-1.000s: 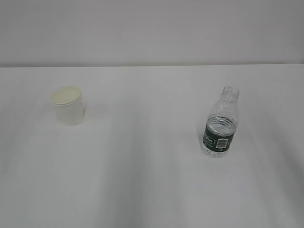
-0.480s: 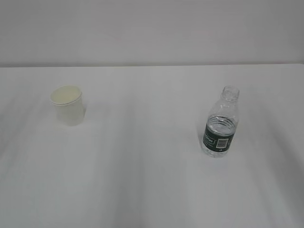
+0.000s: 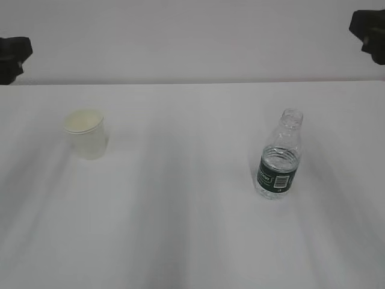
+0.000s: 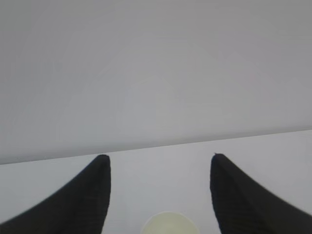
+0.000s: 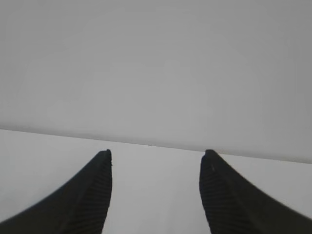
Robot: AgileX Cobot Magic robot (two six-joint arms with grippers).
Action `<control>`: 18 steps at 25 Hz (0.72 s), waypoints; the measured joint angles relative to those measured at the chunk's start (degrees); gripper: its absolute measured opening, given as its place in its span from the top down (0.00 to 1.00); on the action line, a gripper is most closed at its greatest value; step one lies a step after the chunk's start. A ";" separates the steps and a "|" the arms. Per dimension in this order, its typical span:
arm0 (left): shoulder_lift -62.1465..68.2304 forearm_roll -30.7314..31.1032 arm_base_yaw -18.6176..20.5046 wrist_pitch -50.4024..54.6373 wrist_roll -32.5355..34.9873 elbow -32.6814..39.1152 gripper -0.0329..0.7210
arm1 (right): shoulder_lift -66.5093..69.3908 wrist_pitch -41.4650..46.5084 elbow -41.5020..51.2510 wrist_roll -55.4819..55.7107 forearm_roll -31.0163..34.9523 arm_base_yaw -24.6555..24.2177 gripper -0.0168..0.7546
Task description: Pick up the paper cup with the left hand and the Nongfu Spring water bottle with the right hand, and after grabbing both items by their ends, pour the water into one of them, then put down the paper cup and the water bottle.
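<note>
The white paper cup (image 3: 87,134) stands upright on the left of the white table (image 3: 180,211). Its cream rim (image 4: 169,224) also shows at the bottom of the left wrist view, below and between the fingers. My left gripper (image 4: 159,156) is open and holds nothing. The Nongfu Spring water bottle (image 3: 278,158) stands upright on the right, uncapped, with a dark green label. My right gripper (image 5: 158,152) is open over bare table, and the bottle is out of its view. A black part of the left hand (image 3: 12,57) shows at the top left edge, and a part of the right hand (image 3: 370,30) at the top right.
A plain pale wall (image 3: 192,36) rises behind the table's far edge. Wide bare tabletop lies between the cup and the bottle and in front of both.
Black parts of both arms have come into the exterior view at the top left and top right edges. The cup and the bottle have not moved.
</note>
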 joint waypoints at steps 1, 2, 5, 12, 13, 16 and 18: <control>0.10 0.00 -0.23 -0.51 0.00 0.00 0.34 | 0.09 -0.60 0.28 0.29 0.00 0.00 0.42; 0.10 0.00 -0.23 -1.21 0.00 0.00 0.34 | 0.09 -1.48 0.80 0.59 0.00 0.00 0.42; 0.10 0.00 -0.23 -2.69 -0.25 0.00 0.34 | 0.09 -4.88 3.16 3.46 -0.27 0.00 0.42; 0.10 -0.11 -0.23 -8.39 -1.36 3.61 0.35 | 0.09 -14.66 12.12 14.17 -9.92 0.00 0.42; 0.10 -0.11 -0.23 -9.54 -1.44 4.60 0.35 | 0.09 -15.60 13.14 14.95 -11.56 0.00 0.42; 0.10 0.27 -0.45 -12.39 -1.59 7.16 0.35 | 0.09 -17.63 15.62 16.24 -15.07 0.00 0.42; 0.10 1.18 -0.57 -13.27 -1.63 7.67 0.35 | 0.09 -18.07 17.05 16.68 -17.22 0.00 0.42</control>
